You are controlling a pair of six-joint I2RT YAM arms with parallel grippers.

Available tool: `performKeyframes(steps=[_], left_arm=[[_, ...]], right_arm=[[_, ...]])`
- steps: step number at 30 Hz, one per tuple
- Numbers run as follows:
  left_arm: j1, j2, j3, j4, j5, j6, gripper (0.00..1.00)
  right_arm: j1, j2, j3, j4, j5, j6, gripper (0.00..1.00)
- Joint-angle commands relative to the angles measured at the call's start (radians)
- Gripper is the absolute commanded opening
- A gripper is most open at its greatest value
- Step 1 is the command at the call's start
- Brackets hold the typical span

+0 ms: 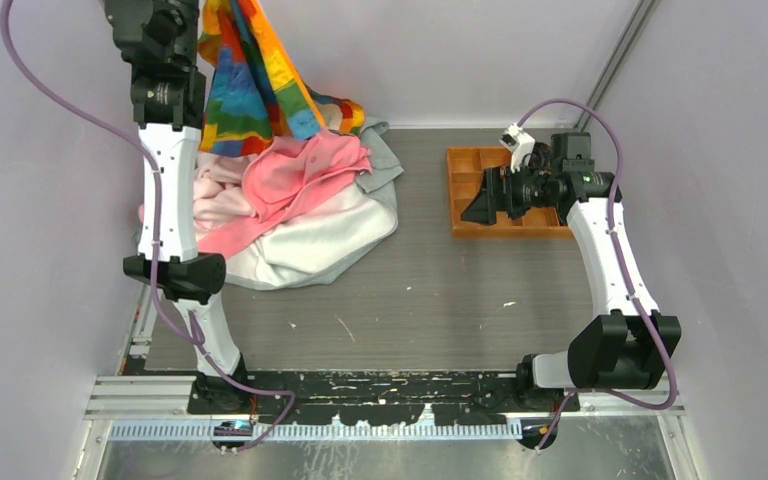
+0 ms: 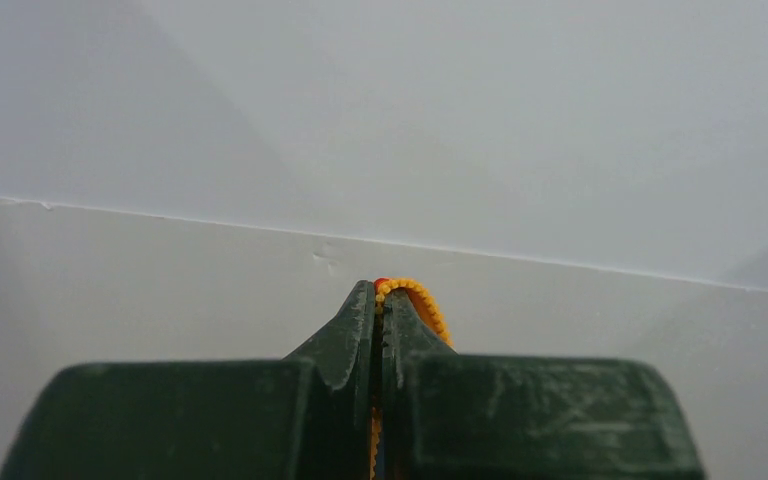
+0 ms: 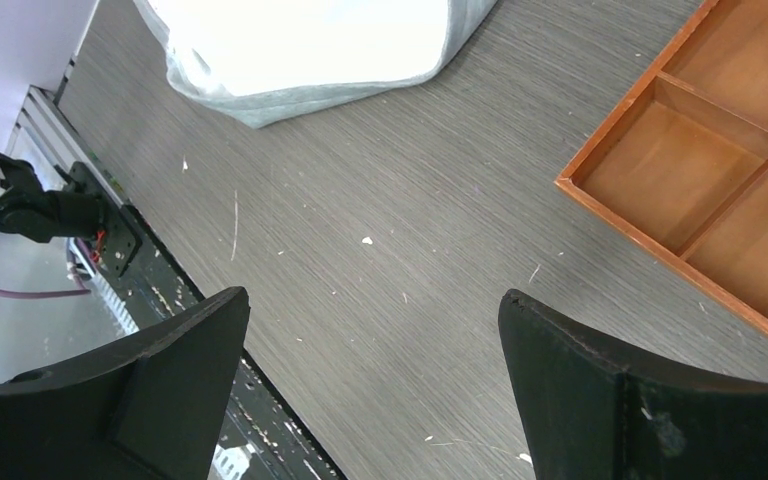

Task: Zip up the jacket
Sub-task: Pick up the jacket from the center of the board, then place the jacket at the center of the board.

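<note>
**Reporter:** Where is the jacket at this moment?

**Operator:** My left arm holds the small soft jacket with horizontal rainbow stripes (image 1: 250,80) high in the far left corner, against the pale back wall. Its lower end drapes down to meet the heap of clothes below.

**Reporter:** What has hold of it?

**Operator:** My left gripper (image 2: 378,300), jaws pressed tight together on the orange toothed zipper (image 2: 422,300). In my left wrist view a short curl of zipper teeth arches over one dark green fingertip, with a speck of red cloth beside it.

**Reporter:** And the heap underneath?

**Operator:** A rumpled pink fleece garment (image 1: 305,175) lies on top of a pale grey garment (image 1: 330,250). Both rest on the left side of the dark grey woodgrain table (image 1: 440,300).

**Reporter:** Your other hand?

**Operator:** My right gripper (image 3: 370,300) hangs spread wide, with nothing between its black fingers. It hovers over the table and the near edge of an orange-brown wooden tray with square compartments (image 1: 465,170), well apart from the jacket, on the right side.
</note>
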Motion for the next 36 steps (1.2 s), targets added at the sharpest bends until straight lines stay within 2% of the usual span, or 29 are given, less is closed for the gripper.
performKeyframes(steps=[1, 5, 11, 15, 18, 21, 29, 32, 34, 36], left_arm=[[-0.003, -0.099, 0.077, 0.207, -0.066, -0.082, 0.00], [-0.022, -0.142, 0.088, 0.214, -0.026, -0.181, 0.00], [-0.171, -0.200, 0.116, 0.230, 0.011, -0.158, 0.00], [-0.300, -0.235, 0.094, 0.205, 0.062, -0.147, 0.00], [-0.405, -0.269, 0.047, 0.164, 0.094, -0.131, 0.00], [-0.513, -0.284, 0.022, 0.131, 0.107, -0.108, 0.00], [-0.798, -0.197, 0.073, 0.103, 0.091, -0.029, 0.00], [-0.861, -0.185, 0.061, 0.088, 0.076, -0.007, 0.00], [-0.876, -0.198, 0.021, 0.057, 0.067, -0.015, 0.00], [-0.878, -0.219, -0.043, 0.051, 0.049, -0.033, 0.00]], right_arm=[[0.004, -0.025, -0.003, 0.059, -0.061, 0.034, 1.00], [0.004, -0.021, -0.009, 0.077, -0.077, 0.048, 1.00], [0.033, -0.004, 0.011, 0.133, -0.118, 0.066, 1.00], [0.169, 0.037, 0.085, 0.232, -0.110, 0.065, 1.00], [0.254, 0.097, 0.211, 0.254, -0.082, 0.088, 1.00], [0.306, 0.141, 0.267, 0.365, -0.090, 0.183, 1.00], [0.403, 0.226, 0.262, 0.931, -0.092, 0.692, 1.00], [0.411, 0.237, 0.244, 1.072, -0.113, 0.816, 0.99], [0.412, 0.217, 0.221, 1.082, -0.134, 0.810, 0.96], [0.411, 0.189, 0.187, 1.065, -0.168, 0.784, 0.83]])
